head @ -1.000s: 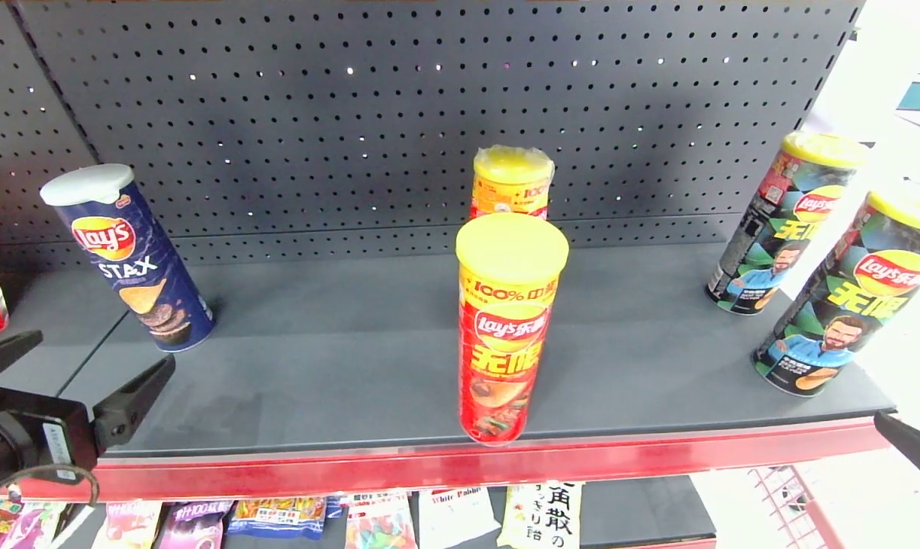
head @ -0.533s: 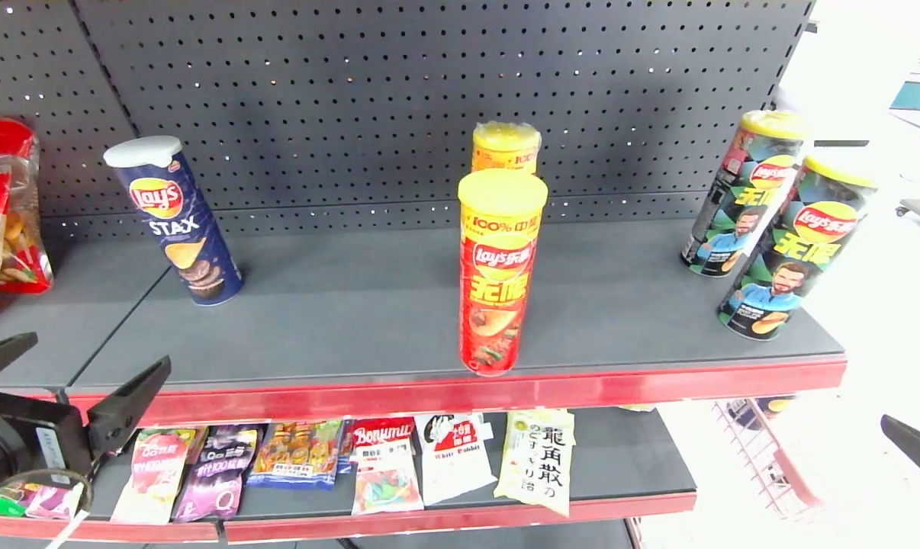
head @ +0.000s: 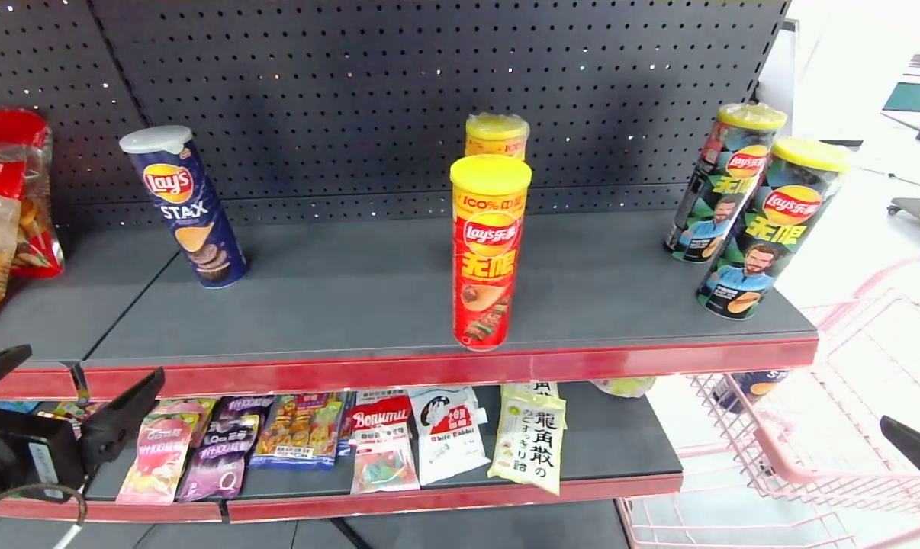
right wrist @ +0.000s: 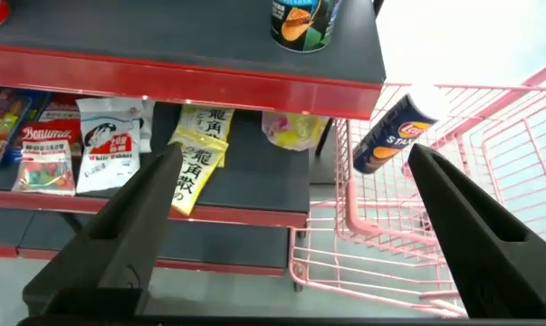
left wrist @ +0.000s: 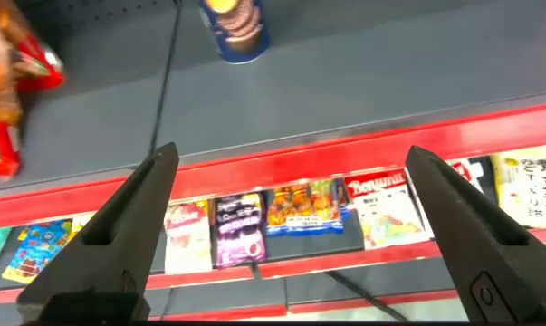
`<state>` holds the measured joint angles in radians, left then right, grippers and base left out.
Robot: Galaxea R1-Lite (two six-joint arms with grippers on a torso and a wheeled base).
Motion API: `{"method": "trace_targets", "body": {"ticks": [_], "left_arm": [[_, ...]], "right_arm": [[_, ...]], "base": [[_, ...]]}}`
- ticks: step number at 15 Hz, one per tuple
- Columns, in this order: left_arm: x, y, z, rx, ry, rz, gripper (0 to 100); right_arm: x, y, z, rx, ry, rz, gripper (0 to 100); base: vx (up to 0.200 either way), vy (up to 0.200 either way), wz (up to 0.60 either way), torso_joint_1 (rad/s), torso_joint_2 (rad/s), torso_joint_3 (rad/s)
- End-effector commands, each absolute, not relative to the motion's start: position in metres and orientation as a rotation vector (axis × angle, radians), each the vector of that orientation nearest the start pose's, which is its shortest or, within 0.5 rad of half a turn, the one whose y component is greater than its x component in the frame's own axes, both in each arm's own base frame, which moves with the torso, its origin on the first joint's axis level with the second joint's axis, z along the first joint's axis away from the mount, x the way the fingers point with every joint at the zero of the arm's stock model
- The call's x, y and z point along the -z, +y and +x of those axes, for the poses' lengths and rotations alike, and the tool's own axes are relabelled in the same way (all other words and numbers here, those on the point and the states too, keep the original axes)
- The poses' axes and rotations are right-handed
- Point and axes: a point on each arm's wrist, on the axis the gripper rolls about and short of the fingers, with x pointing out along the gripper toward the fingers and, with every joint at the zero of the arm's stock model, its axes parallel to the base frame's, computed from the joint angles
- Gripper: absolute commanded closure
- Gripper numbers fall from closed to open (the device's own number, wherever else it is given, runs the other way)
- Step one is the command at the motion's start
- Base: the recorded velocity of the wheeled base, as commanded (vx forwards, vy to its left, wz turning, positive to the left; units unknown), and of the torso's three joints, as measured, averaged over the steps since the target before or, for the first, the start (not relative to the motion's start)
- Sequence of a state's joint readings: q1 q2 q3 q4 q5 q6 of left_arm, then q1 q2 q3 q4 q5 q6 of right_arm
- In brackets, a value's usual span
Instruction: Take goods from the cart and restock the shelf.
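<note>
A pink wire cart (head: 780, 450) stands to the right of the grey shelf (head: 353, 305). A blue chip can (right wrist: 392, 131) lies tilted in the cart (right wrist: 345, 226); its end peeks out below the shelf edge (head: 750, 385). On the shelf stand a blue can (head: 185, 206), a red can (head: 487, 252) at the front with another (head: 496, 136) behind it, and two green-black cans (head: 769, 229). My left gripper (head: 67, 381) hangs open and empty before the shelf's left front edge (left wrist: 291, 154). My right gripper (right wrist: 295, 149) is open and empty, low beside the cart.
Several flat snack packs (head: 315, 442) line the lower shelf. Red snack bags (head: 10, 191) fill the shelf's far left. A perforated back panel (head: 353, 76) closes the shelf behind. Bare shelf lies between the blue can and the red can.
The head camera has pulled back and turned right, so the lower shelf and the pink cart have come into view. Both grippers stay open and empty.
</note>
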<state>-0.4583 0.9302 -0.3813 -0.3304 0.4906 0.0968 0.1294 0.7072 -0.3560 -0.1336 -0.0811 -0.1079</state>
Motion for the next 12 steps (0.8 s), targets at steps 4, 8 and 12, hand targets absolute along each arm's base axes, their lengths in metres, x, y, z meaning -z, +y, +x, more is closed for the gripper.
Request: {"method": "trace_targets", "body": {"ticks": [4, 8, 12], "left_arm": [[-0.1913, -0.0378, 0.1006, -0.023, 0.199, 0.198, 0], [-0.1908, -0.0375, 0.1003, -0.024, 0.201, 0.2, 0], [-0.1903, -0.0379, 0.1011, -0.022, 0.205, 0.202, 0]], "right_arm": [[-0.182, 0.0059, 0.0594, -0.06, 0.209, -0.131, 0], [-0.1821, 0.0059, 0.0591, -0.06, 0.208, -0.131, 0], [-0.1823, 0.006, 0.0599, -0.06, 0.211, -0.131, 0]], "base": [[0.0, -0.2, 0.0, 0.004, 0.0, 0.004], [0.0, -0.2, 0.0, 0.005, 0.0, 0.001], [0.0, -0.2, 0.0, 0.005, 0.0, 0.001]]}}
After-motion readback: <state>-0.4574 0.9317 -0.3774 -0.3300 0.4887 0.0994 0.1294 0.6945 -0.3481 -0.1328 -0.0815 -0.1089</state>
